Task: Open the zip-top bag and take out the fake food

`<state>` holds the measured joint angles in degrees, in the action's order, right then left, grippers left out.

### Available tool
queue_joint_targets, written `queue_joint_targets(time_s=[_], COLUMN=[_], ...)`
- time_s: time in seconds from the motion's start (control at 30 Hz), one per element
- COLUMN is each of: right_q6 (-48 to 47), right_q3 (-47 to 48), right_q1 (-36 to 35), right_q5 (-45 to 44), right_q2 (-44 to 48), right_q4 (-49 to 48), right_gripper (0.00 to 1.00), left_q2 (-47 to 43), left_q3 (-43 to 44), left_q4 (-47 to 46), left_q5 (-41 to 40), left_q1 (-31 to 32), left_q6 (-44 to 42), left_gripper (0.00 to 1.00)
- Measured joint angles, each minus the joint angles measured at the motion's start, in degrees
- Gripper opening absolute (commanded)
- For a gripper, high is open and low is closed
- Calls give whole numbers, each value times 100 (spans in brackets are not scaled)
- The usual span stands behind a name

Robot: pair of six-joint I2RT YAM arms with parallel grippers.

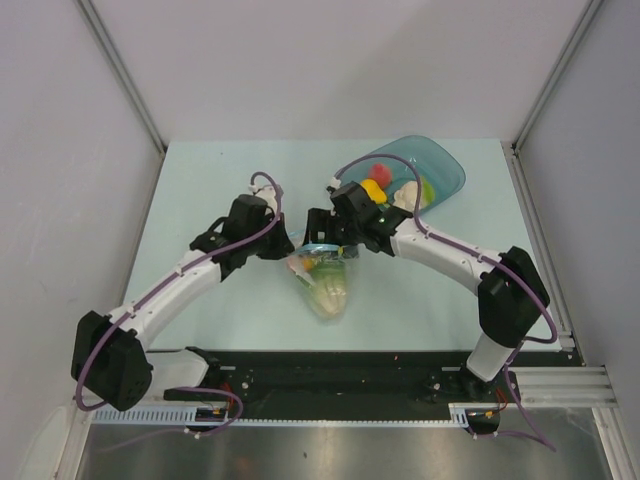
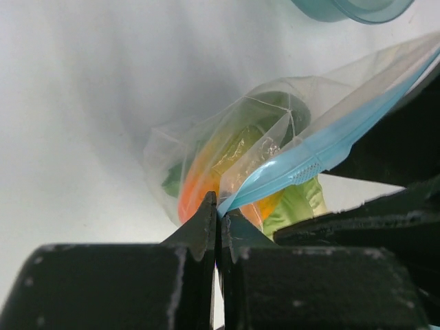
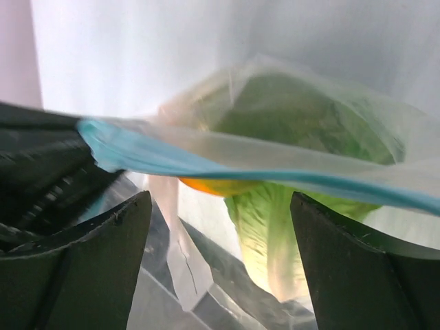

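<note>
The zip-top bag (image 1: 328, 285) lies mid-table with its light blue zip strip (image 1: 321, 247) at the far end. Inside it show a green-and-white cabbage (image 3: 268, 220) and an orange-yellow piece (image 2: 196, 189) of fake food. My left gripper (image 2: 220, 210) is shut on the left end of the zip strip (image 2: 323, 148), pinching the bag's edge. My right gripper (image 3: 220, 198) stands open just in front of the bag's mouth. The strip (image 3: 137, 155) runs across above its fingers, with nothing held between them. From above, the right gripper (image 1: 337, 243) sits at the strip's right side.
A teal translucent tray (image 1: 445, 168) stands at the back right, behind the right arm. It holds a yellow piece (image 1: 373, 190), a red piece (image 1: 381, 175) and a whitish piece (image 1: 407, 195). Its rim (image 2: 350, 8) shows at the top of the left wrist view.
</note>
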<state>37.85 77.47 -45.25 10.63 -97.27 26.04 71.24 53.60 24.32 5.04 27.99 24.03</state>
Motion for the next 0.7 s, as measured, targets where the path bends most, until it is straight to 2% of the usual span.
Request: queue_joint_targets(time_s=[0.07, 0.2, 0.33, 0.43, 0.7], right_q6=[256, 667, 955, 1088, 1095], right_q3=[0, -24, -33, -33, -66], right_q1=[59, 114, 144, 195, 157], right_q5=[15, 7, -72, -140, -282], right_q2=[0, -13, -142, -291, -507], right_q4=[-127, -254, -393, -494, -796], right_gripper=[91, 90, 74, 72, 73], left_q2=[0, -15, -98, -168, -315], left_q3=[-72, -175, -256, -310, -323], left_q4=[-98, -219, -205, -109, 46], left_q5=[66, 129, 114, 94, -195], left_q1=[63, 160, 208, 229, 361], left_q6=[17, 55, 52, 59, 138], left_gripper=[0, 0, 0, 0, 0])
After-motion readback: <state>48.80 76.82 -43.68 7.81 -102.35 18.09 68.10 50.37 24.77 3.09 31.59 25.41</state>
